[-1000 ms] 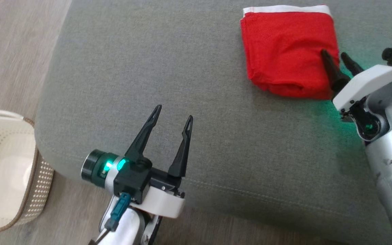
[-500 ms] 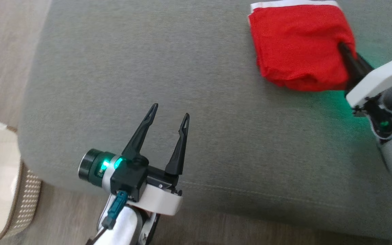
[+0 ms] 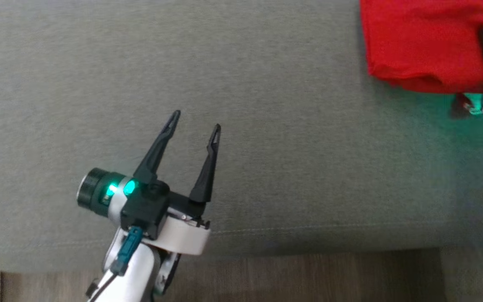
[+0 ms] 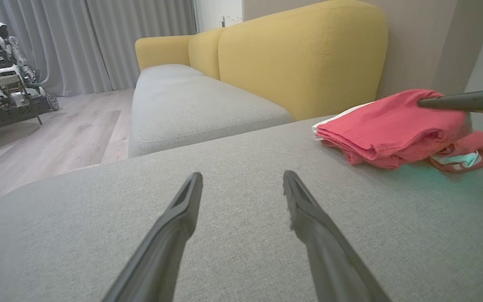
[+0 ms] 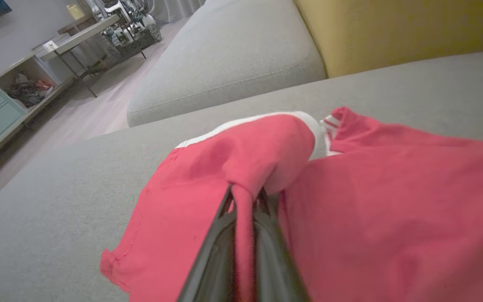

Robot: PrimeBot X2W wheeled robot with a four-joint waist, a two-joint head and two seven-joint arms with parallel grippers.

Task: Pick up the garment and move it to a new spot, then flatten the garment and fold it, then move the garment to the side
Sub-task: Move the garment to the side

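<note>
1. The red garment (image 3: 417,46) lies in a thick folded wad at the far right of the grey cushion (image 3: 266,138), close to the yellow backrest (image 4: 300,58).
2. The right gripper (image 5: 245,195) is clenched on a pinch of the garment's top layer. Red cloth runs down between its two fingers and puckers up at the tips.
3. The left gripper (image 3: 196,120) is released with its fingers spread and nothing in it. It hovers over bare cushion, well apart from the garment.
4. Handling guess: light, soft, limp knit with no stiffness. It will probably sag and unfold when lifted. It looks neither slippery nor fragile.
5. Grip guess: this pinch likely raises only the top layer and the rest trails. For flattening, a hold on corners or the white-trimmed edge, one gripper each side, looks better.
</note>
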